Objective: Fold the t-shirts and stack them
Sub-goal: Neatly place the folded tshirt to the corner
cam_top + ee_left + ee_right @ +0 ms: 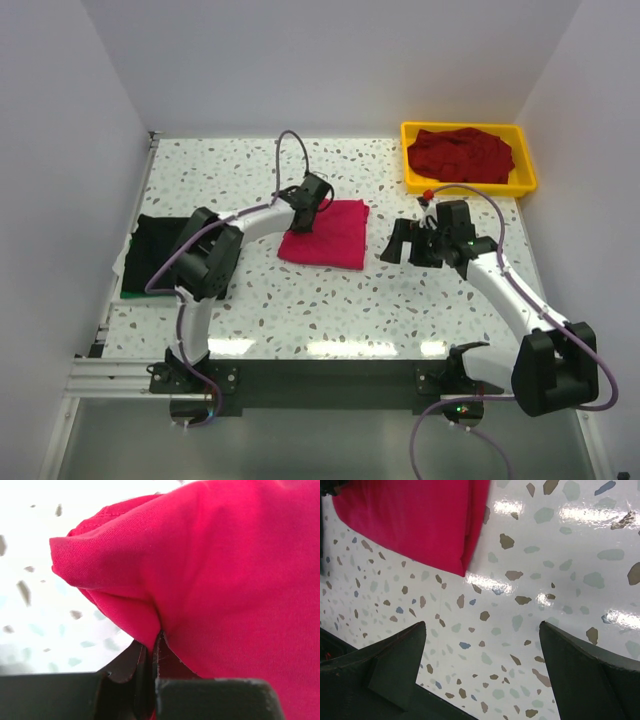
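Pinching pink-red t-shirt (pixel 330 238) corner | left tool (pixel 151 652) | folded rectangle, corner bunched

Scene lit brightly and evenly from above. Glare patches seen along near edge of counter (pixel 300 290), repeated as bright reflections in right wrist view. Left wrist view overexposed: counter washed white, specks blurred. Weave of pink-red t-shirt (pixel 225 580) rendered sharp, shadow cast under its fold. Top view sharp, shadows soft.
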You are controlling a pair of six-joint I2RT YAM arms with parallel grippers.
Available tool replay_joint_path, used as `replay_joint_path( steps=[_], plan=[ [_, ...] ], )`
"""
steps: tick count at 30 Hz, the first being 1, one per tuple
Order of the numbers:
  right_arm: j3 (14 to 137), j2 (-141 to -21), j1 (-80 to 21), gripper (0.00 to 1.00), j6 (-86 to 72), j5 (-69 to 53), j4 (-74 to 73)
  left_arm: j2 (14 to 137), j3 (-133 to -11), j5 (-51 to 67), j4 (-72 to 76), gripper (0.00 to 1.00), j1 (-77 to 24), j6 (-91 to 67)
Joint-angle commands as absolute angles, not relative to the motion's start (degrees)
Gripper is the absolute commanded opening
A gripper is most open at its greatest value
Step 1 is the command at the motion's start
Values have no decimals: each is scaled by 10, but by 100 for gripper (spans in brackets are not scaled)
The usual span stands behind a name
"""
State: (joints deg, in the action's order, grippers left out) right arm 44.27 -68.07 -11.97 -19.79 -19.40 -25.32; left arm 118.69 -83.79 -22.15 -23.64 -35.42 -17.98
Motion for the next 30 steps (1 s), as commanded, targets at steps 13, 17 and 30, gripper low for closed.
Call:
replay_joint_path(
  steps=[13, 17, 30],
  plan=[
    [441, -660, -120, 99, -184, -152, -276, 937, -733, -412, -430, 0, -353, -30],
    [440, -666, -120, 99, -185, -153, -275, 894, -717, -439, -476, 0, -354, -10],
    [440, -678, -120, 99, -186, -154, -272, 774, -673, -539, -468, 0, -316, 115]
  ],
)
